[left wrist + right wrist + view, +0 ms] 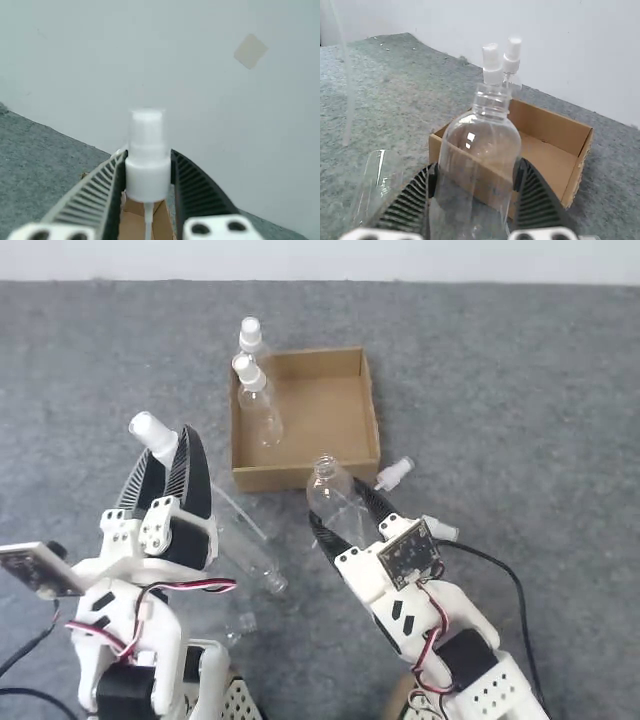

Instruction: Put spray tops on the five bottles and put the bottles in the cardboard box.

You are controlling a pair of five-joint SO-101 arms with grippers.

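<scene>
Just in front of the cardboard box [372,410], the right gripper's [345,515] fingers are pinching an uncapped bottle [330,490], its neck pointing up and away. Well apart on its left, the left gripper's [168,448] fingers are pinching a spray top [150,428], its tube trailing down.

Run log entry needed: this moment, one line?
left gripper shut on spray top | right gripper shut on uncapped bottle | capped bottles at cardboard box

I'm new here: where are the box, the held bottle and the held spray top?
box [325,415], high view, bare floor.
bottle [480,145], right wrist view, body.
spray top [147,167], left wrist view, white collar.
</scene>
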